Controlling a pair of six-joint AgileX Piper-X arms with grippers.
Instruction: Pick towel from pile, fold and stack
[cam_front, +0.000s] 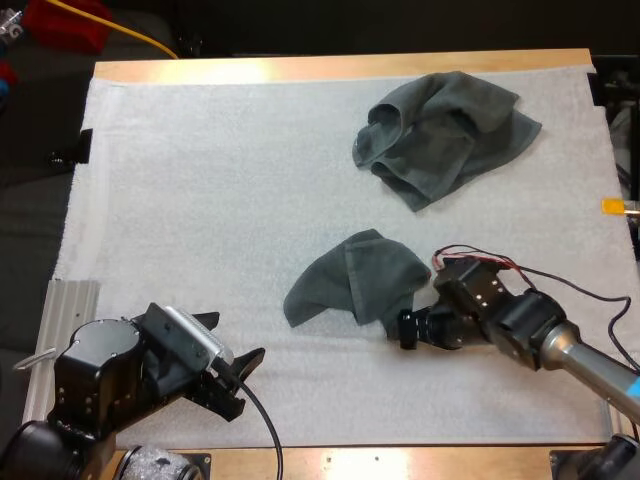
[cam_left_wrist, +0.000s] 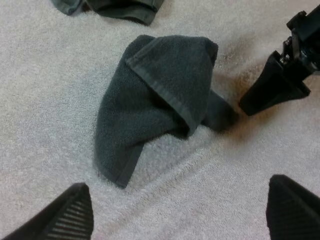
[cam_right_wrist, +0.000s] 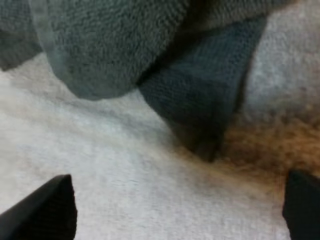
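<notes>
Right gripper (cam_front: 404, 331) is sitting with fingers apart, gripping nothing, just beside the near-right edge of the small towel (cam_front: 352, 284) mid-mat. Left gripper (cam_front: 235, 352), fingers also spread, is hanging near-left, well apart from it, with bare white mat (cam_front: 200, 200) lying between. Crumpled towel (cam_front: 445, 130) is lying far right.

On mat (cam_front: 200, 200): far towel (cam_front: 440, 135) rear R; near towel (cam_front: 350, 285) ctr; R gripper (cam_front: 403, 330) just beside its front-R corner.
</notes>
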